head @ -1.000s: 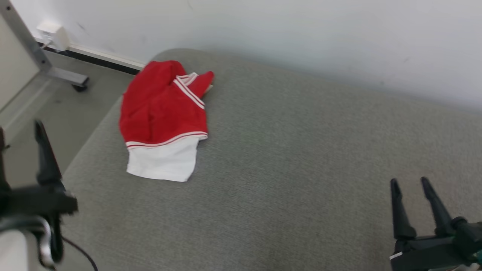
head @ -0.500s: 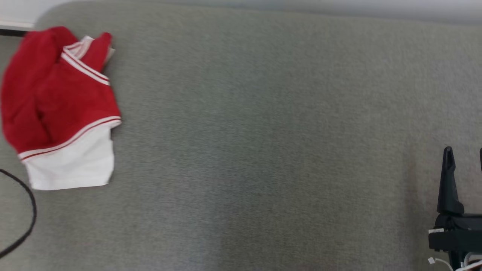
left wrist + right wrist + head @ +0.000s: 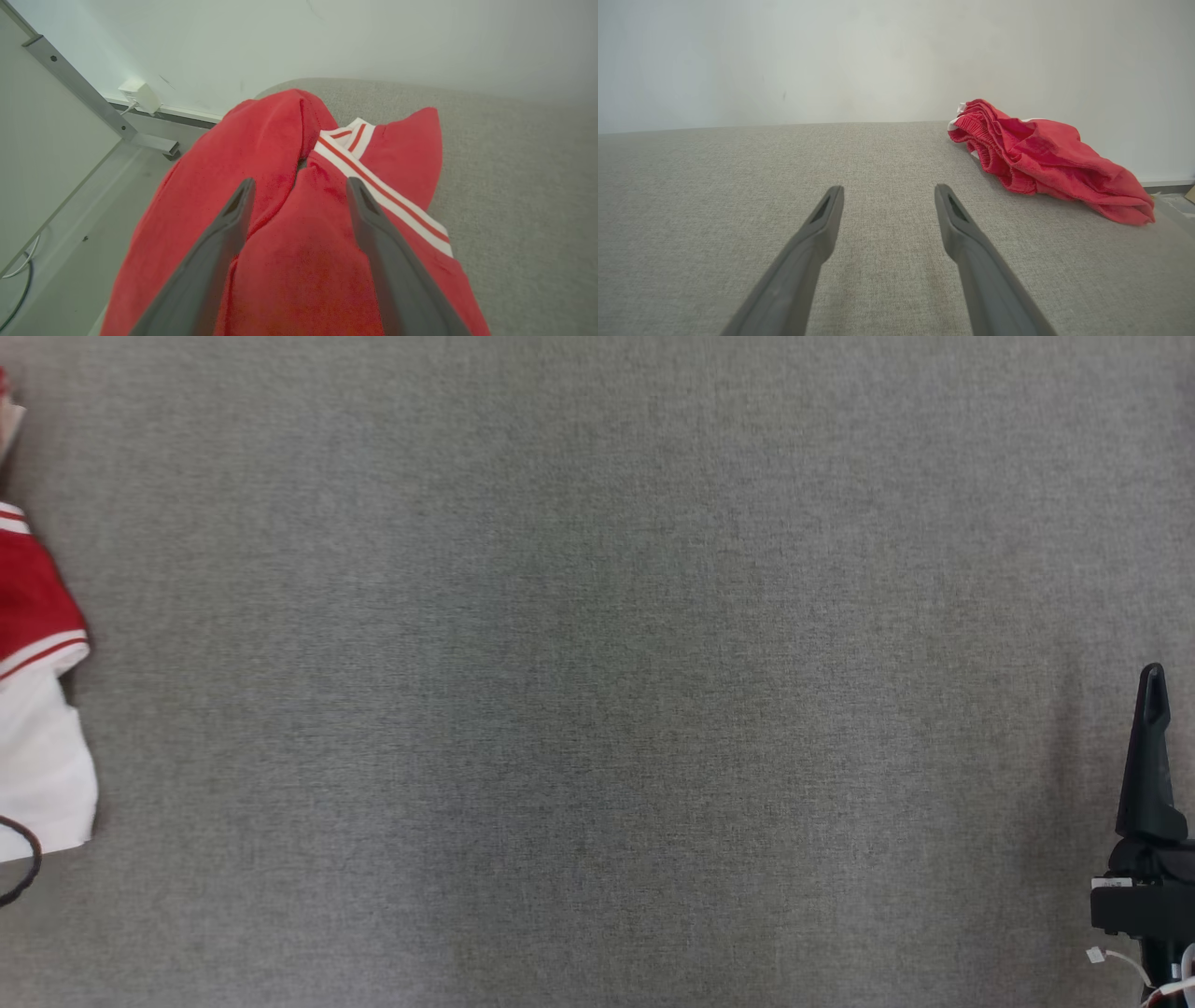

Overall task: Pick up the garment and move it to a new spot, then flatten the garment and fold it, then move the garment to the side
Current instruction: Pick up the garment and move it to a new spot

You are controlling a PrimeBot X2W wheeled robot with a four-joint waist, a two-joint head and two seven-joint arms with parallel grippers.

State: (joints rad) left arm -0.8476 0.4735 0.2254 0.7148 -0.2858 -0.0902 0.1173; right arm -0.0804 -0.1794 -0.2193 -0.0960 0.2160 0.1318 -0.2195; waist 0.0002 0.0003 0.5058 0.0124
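Garment (image 3: 37,737), red w/ white end, sits at left edge of grey cushion (image 3: 597,672) near the wall (image 3: 327,37), mostly cut off in head view; long axis runs near-to-far, white end toward robot. Left gripper (image 3: 299,186) is spread wide just over the red cloth, contact unclear. Right gripper (image 3: 887,191) likewise spread, over bare cushion, well apart from garment.

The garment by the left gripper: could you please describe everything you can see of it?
The garment is soft-looking red fabric with white-and-red striped trim and a plain white panel. It lies crumpled in loose folds on the grey upholstered surface, near its corner by the wall. The left gripper, fingers apart, hangs over a red fold; contact cannot be told.
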